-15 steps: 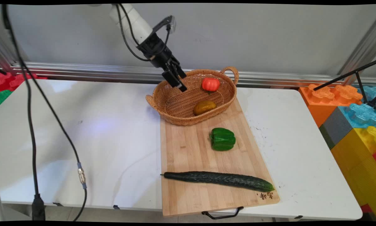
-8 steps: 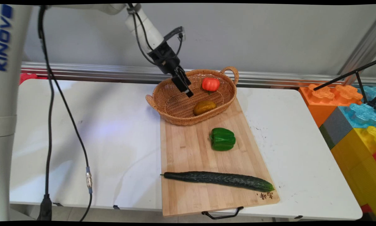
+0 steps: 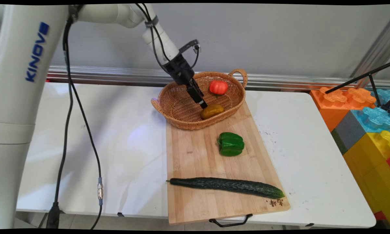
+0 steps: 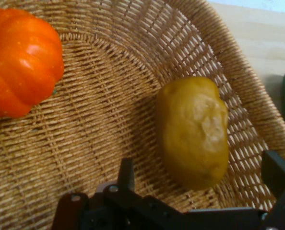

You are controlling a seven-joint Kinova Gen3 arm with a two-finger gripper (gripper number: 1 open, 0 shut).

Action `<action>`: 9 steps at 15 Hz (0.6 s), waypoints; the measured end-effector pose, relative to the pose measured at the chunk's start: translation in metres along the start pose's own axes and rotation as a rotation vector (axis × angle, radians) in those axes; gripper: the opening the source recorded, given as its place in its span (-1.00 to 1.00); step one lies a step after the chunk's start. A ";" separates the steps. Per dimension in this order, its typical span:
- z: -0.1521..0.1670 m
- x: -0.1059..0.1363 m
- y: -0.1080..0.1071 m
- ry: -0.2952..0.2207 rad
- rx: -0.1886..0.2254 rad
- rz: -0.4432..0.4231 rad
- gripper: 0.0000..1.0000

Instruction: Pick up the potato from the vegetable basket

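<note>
- White table (image 3: 116, 146) carries a wooden cutting board (image 3: 198, 156); a wicker basket (image 3: 175, 97) sits on the board's far end.
- Cucumber (image 3: 227, 187) and green pepper (image 3: 231, 144) lie on the board, well apart from the arm.
- Red tomato (image 3: 218, 87) and potato (image 4: 193, 132) lie inside the basket.
- Gripper (image 3: 203, 105) is inside the basket, fingers spread wide, holding nothing, with the potato between them and just ahead.

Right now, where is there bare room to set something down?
Bare board left of the green pepper, above the cucumber; bare basket weave left of the gripper. Crowded by potato and tomato.
</note>
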 end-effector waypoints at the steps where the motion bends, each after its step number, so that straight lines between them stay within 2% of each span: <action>1: 0.005 0.000 -0.002 -0.001 -0.001 -0.003 1.00; 9: 0.032 0.001 -0.011 0.010 -0.014 -0.021 1.00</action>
